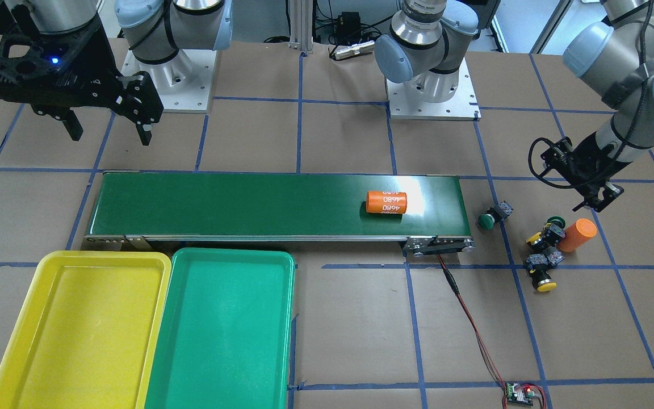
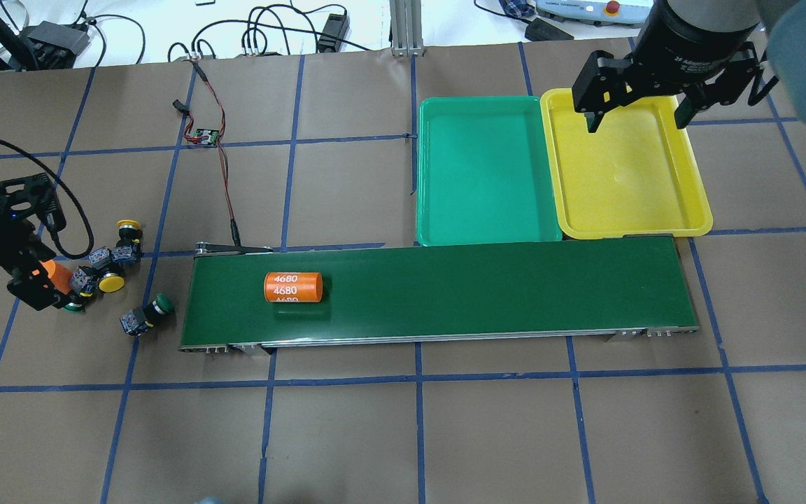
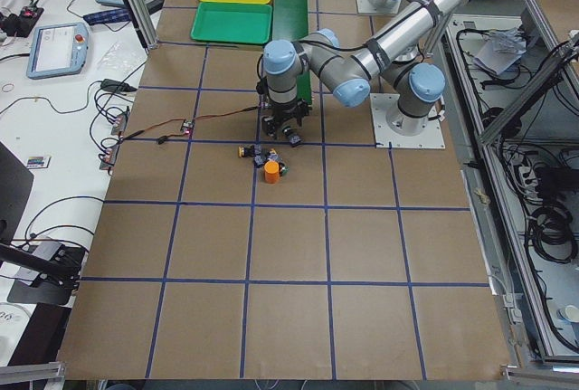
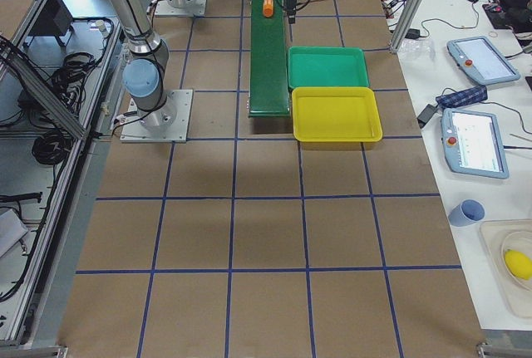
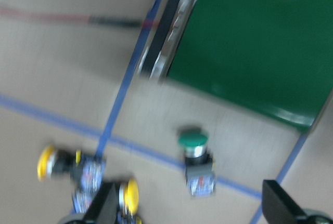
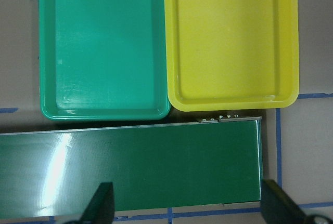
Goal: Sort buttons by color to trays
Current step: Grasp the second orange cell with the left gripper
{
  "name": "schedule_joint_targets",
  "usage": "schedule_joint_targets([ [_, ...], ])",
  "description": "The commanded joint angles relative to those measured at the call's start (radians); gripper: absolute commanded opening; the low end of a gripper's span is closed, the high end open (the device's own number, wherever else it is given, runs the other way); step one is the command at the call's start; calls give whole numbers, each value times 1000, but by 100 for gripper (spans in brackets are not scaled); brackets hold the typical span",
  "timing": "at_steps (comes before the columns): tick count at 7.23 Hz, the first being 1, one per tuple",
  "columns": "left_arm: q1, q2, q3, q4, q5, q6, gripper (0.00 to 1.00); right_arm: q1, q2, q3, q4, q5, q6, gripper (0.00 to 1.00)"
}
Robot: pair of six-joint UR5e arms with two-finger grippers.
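The left gripper [image 1: 595, 202] hangs with its fingers [image 5: 104, 209] spread wide and nothing between them, low over the table [image 1: 349, 318] past the end of the conveyor belt [image 1: 247, 204]. Just beside it sits a plain orange cylinder [image 1: 578, 234]. Packed close against that lie three of the buttons: a partly hidden green-capped button [image 1: 556, 220], a yellow-capped button [image 1: 534, 238] and a second yellow button [image 1: 544, 282], all on their sides. A lone green button [image 1: 490, 218] lies apart from them, between the cluster and the belt's end, also tipped over on the paper. On the belt near that end rests an orange cylinder printed 4680 [image 1: 386, 203]. At the belt's far end the right gripper [image 2: 637, 126] is likewise released, its jaws wide and holding nothing, raised high. Its wrist view looks straight down on the yellow tray [image 1: 49, 267] and the green tray [image 1: 230, 341], which sit side by side, touching, against the belt's edge, well apart from every button.
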Motion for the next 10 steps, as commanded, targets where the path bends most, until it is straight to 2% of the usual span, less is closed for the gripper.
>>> schedule_joint_targets([
  [1,61,-97,11,81,-1,56,100,0,0,2,0,0,-2,100],
  [3,61,-143,48,194,8,81,100,0,-2,2,0,0,-2,100],
  [5,71,-203,158,147,2,116,100,0,-6,0,0,-3,-2,100],
  [7,120,-228,162,68,-119,92,100,0,-6,2,2,-3,-3,100],
  [8,126,-237,172,16,-157,34,100,0,-6,2,2,-2,-2,100],
  [10,116,-263,171,6,-164,-186,100,0,-6,2,2,-2,-3,100],
])
